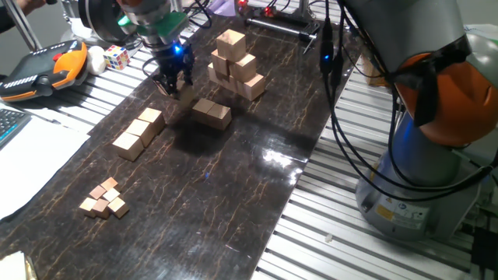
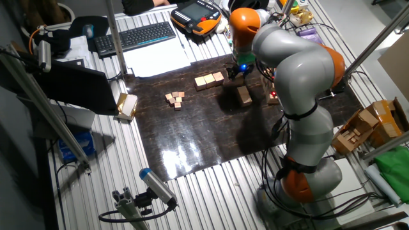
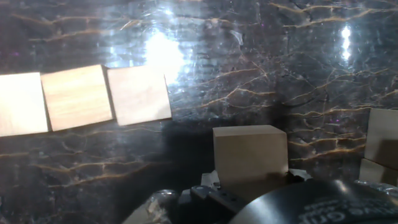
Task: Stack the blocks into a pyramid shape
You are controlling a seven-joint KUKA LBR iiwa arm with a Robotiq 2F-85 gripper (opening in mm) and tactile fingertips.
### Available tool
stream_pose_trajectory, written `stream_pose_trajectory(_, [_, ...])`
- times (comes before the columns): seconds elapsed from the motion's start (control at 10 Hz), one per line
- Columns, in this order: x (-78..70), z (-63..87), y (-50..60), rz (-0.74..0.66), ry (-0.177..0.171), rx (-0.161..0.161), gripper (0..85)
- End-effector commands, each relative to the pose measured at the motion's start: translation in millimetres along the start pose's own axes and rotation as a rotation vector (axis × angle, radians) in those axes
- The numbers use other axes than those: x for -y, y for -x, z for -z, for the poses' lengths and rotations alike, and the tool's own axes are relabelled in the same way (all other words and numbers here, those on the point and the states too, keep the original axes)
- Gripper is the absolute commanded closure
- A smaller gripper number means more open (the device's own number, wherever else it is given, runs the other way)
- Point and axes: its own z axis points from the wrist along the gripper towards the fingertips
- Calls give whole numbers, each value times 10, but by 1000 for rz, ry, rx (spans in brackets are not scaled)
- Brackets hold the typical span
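Observation:
My gripper (image 1: pixel 174 81) hangs over the dark mat's far left part, shut on one tan block (image 3: pixel 250 155), which fills the lower middle of the hand view. A row of three blocks (image 1: pixel 140 132) (image 3: pixel 78 98) lies flat on the mat, nearer the front than the gripper. Two more blocks (image 1: pixel 212 113) (image 2: pixel 243 96) sit side by side to the gripper's right. All of these rest in a single layer, but a pyramid shape shows behind the pair.
A taller stack of bigger cubes (image 1: pixel 236 66) stands behind the pair. Several tiny cubes (image 1: pixel 103 198) lie at the mat's near left. A teach pendant (image 1: pixel 43 70), a Rubik's cube (image 1: pixel 117 56) and papers lie left of the mat. The arm's base (image 1: pixel 424 179) is at right.

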Motion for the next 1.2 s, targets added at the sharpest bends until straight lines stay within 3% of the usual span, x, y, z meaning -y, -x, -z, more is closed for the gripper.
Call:
stream_pose_trajectory(0.0, [11,-21,-3,0,1,8,417])
stream_pose_trajectory(0.5, [87,-203,-35,6,3,46,420])
stream_pose_trajectory(1.1, [132,-397,-77,5,9,20,430])
